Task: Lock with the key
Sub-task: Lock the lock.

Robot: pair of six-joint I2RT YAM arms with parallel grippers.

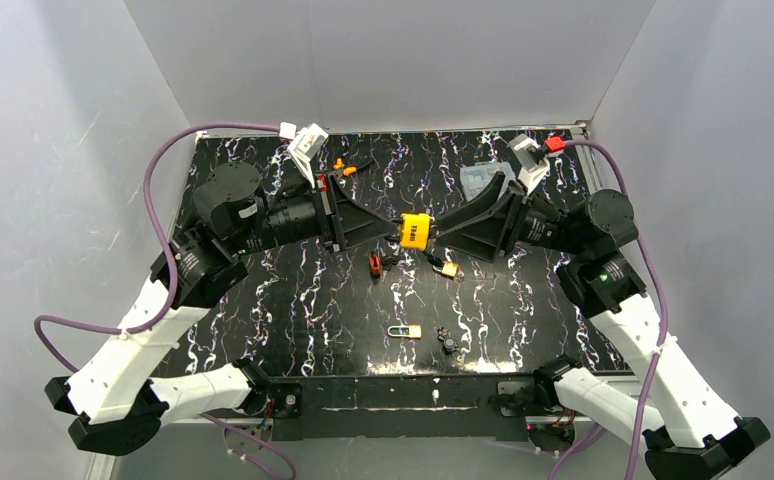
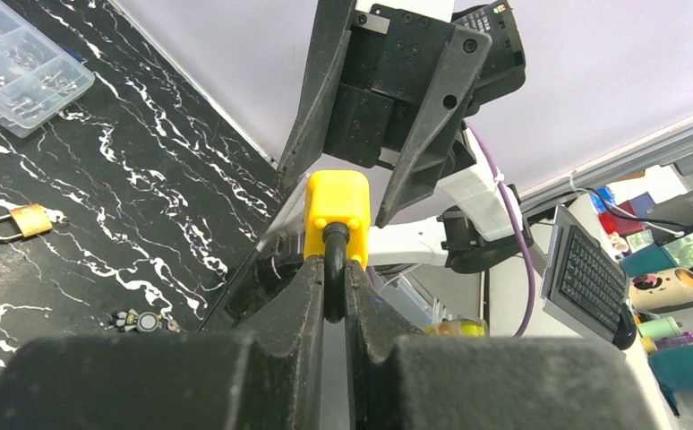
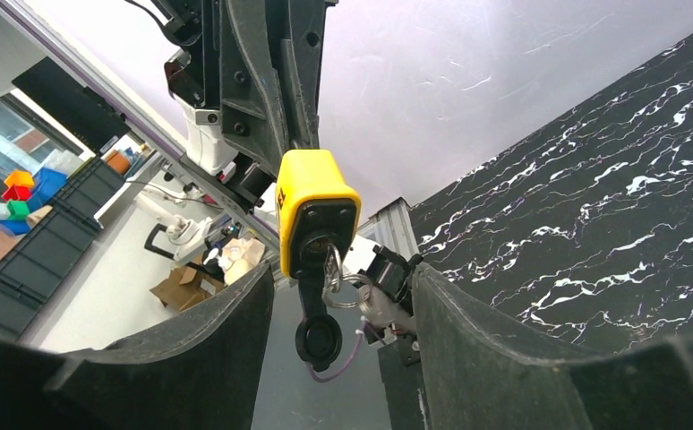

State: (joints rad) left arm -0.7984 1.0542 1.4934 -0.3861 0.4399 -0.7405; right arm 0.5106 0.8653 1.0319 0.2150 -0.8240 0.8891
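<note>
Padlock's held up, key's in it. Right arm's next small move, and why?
Probably close the right gripper on the key, at its silver head. The left gripper is shut on the shackle of the yellow padlock; the key sits in the keyhole, between the right jaws, which stand open and clear of it. No turn without a grip.

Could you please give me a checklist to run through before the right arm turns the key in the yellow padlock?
1. Left end effector shut on the yellow padlock at its shackle: ok.
2. Key seated in the padlock's keyhole: ok.
3. Right end effector open and straddling the key: ok.
4. Right end effector gripping the key head: not ok, it stands apart from it.
5. Shackle pressed fully home in the body: cannot tell.
</note>
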